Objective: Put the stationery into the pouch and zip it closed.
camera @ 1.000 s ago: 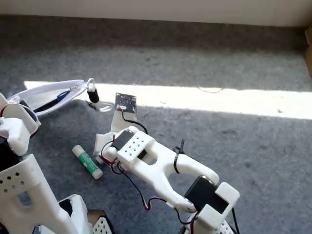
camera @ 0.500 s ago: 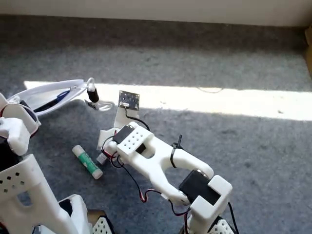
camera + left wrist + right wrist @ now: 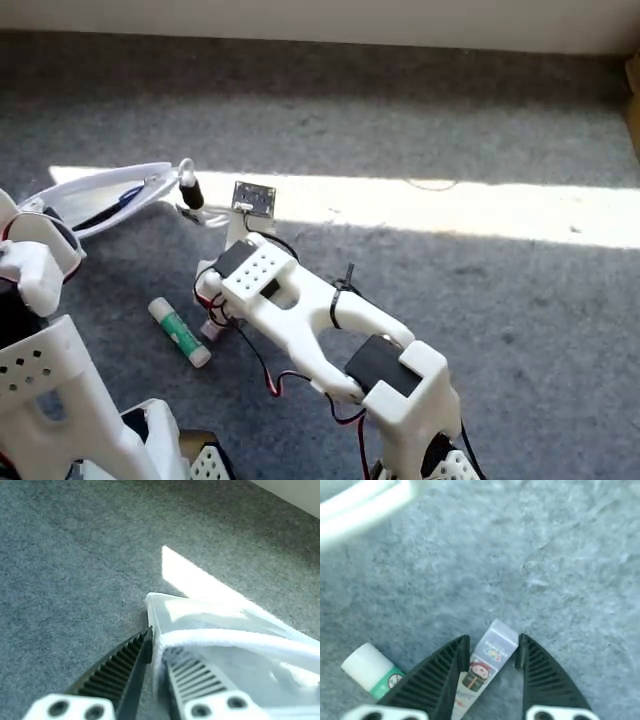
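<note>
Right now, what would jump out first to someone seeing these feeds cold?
The white right arm stretches across the grey carpet. Its right gripper is open astride a small eraser, and a green-and-white glue stick lies just beside it. At the far left, the left gripper pinches the rim of the clear pouch, which has pens visible in it. A bright band of sunlight crosses the carpet behind.

The translucent white zip pouch [image 3: 92, 186] is lying at the far left of the grey carpeted table [image 3: 450, 320], with a blue pen [image 3: 128, 196] inside it and the left gripper [image 3: 157, 642] pinching its rim. Nearer the arms, the green-and-white glue stick [image 3: 180, 333] is lying just left of the small white eraser [image 3: 482, 667], which is sitting between the right gripper's [image 3: 493, 637] parted fingers.
</note>
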Controlling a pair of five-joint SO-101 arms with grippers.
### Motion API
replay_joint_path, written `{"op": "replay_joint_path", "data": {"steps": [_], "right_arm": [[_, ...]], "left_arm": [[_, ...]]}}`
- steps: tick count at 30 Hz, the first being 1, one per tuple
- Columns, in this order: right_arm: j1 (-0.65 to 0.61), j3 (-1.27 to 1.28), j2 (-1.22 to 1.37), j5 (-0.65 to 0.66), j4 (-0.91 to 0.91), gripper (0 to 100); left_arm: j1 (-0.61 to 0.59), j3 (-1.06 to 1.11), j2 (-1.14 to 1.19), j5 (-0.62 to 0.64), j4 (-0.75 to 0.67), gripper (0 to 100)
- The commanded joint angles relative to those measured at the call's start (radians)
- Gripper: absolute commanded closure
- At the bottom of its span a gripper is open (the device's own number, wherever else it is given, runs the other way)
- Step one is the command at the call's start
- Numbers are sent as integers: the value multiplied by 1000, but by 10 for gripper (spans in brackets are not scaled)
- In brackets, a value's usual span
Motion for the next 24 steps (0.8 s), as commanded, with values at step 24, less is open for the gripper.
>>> {"op": "replay_joint_path", "data": {"steps": [24], "right_arm": [[53, -77, -170, 227, 148, 992]], "left_arm": [[64, -16, -35, 8, -26, 993]]}}
